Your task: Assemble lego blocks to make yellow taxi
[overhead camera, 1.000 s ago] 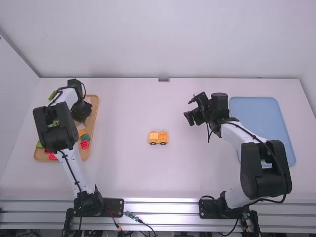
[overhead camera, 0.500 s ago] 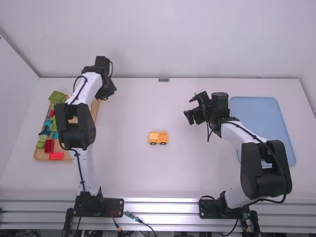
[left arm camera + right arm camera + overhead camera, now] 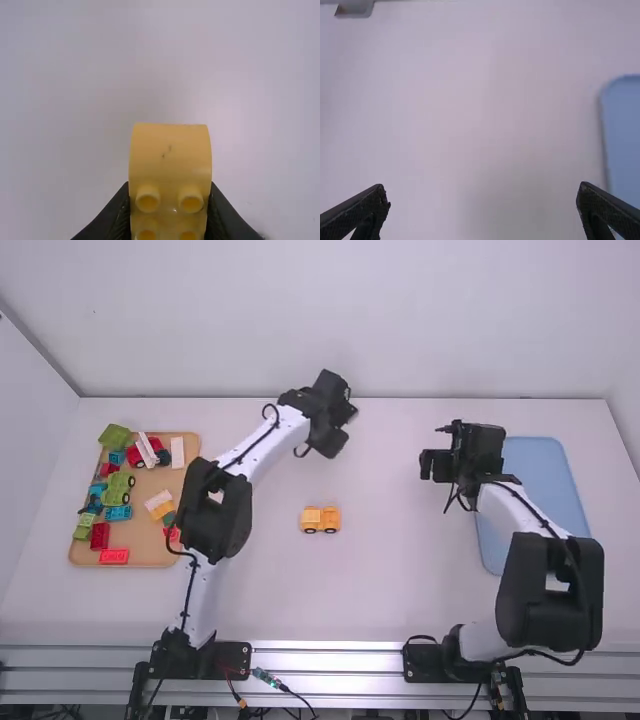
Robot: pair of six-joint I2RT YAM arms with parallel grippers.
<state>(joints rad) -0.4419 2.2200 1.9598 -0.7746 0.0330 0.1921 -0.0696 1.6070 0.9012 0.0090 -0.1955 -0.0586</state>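
Currently, left gripper (image 3: 169, 192) grips the yellow studded block (image 3: 170, 162); likely light, rigid; hold opposite sides, keeping studs (image 3: 191, 201) clear; right gripper (image 3: 482, 192) stands open

Blue tray (image 3: 548, 490) at right; green blocks (image 3: 118, 488) at left.

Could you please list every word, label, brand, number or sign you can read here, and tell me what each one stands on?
None: I can read no text here.
Yellow block in the left gripper: two small dark specks on its smooth face, no letters.
Small yellow vehicle: too small to tell whether anything is printed on it.
Red block at the near end of the brown tray: marks or studs, too small to read.
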